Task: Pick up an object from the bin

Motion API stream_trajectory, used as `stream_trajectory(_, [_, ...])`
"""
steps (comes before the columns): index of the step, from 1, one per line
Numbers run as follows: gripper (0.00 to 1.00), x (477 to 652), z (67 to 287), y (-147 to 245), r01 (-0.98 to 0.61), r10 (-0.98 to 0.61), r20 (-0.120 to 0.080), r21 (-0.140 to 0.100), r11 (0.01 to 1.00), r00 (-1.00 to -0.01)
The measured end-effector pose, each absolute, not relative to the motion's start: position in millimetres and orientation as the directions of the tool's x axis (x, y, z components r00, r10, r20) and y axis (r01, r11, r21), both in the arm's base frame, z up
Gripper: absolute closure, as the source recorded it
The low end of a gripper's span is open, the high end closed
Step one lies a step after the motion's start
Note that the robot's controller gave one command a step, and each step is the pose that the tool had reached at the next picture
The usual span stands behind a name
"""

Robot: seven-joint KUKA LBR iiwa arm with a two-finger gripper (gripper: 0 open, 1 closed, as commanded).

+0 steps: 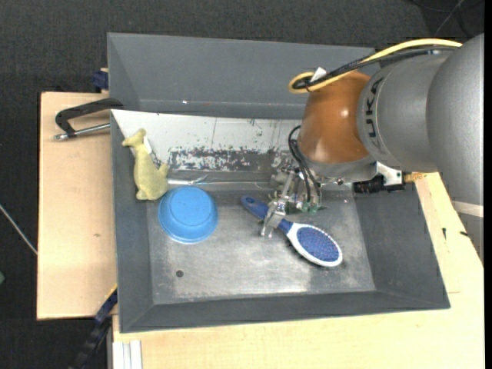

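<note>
My gripper is down at the bin floor in the middle, right over the handle of a blue and white hairbrush. The brush lies slantwise. Its oval bristle head points to the lower right, and the blue end of its handle sticks out to the upper left of the gripper. The part of the handle under the gripper is hidden. A round blue bowl sits upside down on the floor to the gripper's left, well apart from it.
A yellow soft toy leans in the bin's far left corner, above the bowl. The arm with its orange cover comes in from the upper right and hides the bin's right back part.
</note>
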State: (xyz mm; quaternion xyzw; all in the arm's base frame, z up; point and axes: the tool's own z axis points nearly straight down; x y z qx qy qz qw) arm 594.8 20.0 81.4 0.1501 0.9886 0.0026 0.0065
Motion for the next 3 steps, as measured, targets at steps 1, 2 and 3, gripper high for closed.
stream_trajectory(1, [1.0, 593.9, 82, 18, 0.299, 0.299, -0.006, 0.003, 0.954, -0.954])
stream_trajectory(2, [1.0, 595.7, 123, 19, 0.298, 0.298, -0.007, 0.004, 0.955, -0.955])
stream_trajectory(3, [1.0, 597.9, 203, 20, 0.296, 0.296, -0.011, 0.005, 0.955, -0.955])
